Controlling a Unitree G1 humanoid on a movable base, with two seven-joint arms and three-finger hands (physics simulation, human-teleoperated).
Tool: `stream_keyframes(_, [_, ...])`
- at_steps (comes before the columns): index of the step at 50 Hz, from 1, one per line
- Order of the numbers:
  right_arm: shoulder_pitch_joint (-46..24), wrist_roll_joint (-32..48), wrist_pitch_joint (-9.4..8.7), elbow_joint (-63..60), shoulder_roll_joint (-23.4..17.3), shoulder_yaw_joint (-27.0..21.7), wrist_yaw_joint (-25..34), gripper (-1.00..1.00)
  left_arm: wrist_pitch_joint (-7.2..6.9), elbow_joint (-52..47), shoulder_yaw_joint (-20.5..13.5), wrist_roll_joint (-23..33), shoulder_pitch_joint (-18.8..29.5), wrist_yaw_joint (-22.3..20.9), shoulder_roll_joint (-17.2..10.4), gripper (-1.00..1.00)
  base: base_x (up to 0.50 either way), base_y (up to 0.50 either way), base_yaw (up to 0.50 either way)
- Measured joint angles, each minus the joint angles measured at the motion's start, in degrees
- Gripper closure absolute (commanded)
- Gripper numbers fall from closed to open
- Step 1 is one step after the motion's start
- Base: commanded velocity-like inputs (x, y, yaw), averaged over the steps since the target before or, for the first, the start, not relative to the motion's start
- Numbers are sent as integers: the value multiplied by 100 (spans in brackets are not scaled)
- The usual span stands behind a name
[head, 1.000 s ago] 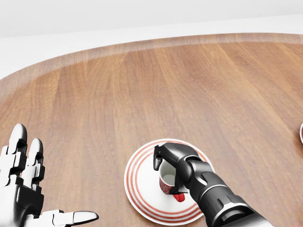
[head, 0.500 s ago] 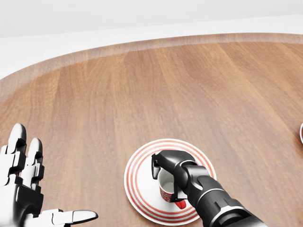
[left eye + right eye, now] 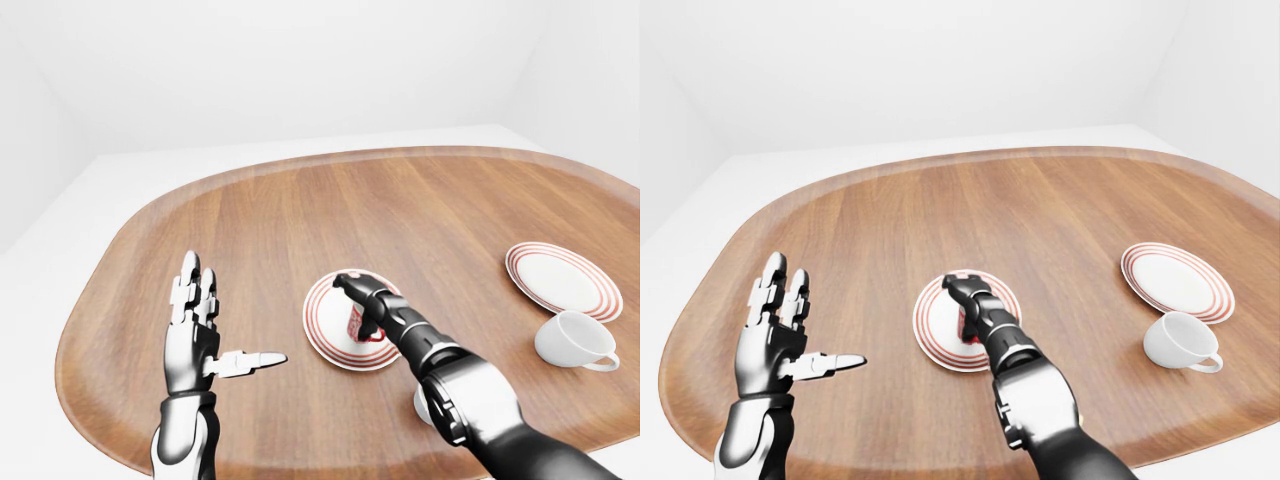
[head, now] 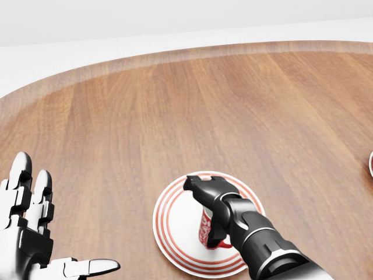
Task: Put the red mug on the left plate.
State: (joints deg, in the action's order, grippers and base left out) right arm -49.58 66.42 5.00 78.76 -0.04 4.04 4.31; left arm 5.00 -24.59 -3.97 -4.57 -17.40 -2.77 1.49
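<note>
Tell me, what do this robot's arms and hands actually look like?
Both arms are glossy black and silver-grey shells, jointed in rounded segments. The left hand shows pale, blocky silver-white fingers, each built of short segments, on a dark chrome-like wrist. The right hand looks mostly black, with a grey-ringed forearm behind it. No cables, sleeves or markings are visible.

Glossy black arms — left hand (image 3: pixel 195 335) white-and-silver, segmented fingers.
</note>
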Motion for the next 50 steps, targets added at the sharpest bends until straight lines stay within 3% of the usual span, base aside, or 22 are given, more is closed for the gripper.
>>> stream_keyframes(30, [9, -4, 0, -161, -37, 22, 506, -100, 0, -7, 29, 52, -25, -3, -5, -100, 0, 0, 0])
stream_keyframes(38, [-50, -868, -23, -2249, -341, -125, 2210, -100, 0, -8, 48, 78, -26, 6, -6, -100, 0, 0, 0])
stream_keyframes(44, [127, -1407, -348, -4293, -596, -242, 3505, -100, 0, -11, 62, 97, -23, 17, -8, -100, 0, 0, 0])
stream_keyframes(50, [270, -1747, -624, -5765, -799, -332, 3569, -100, 0, -7, 76, 118, -15, 30, -11, -100, 0, 0, 0])
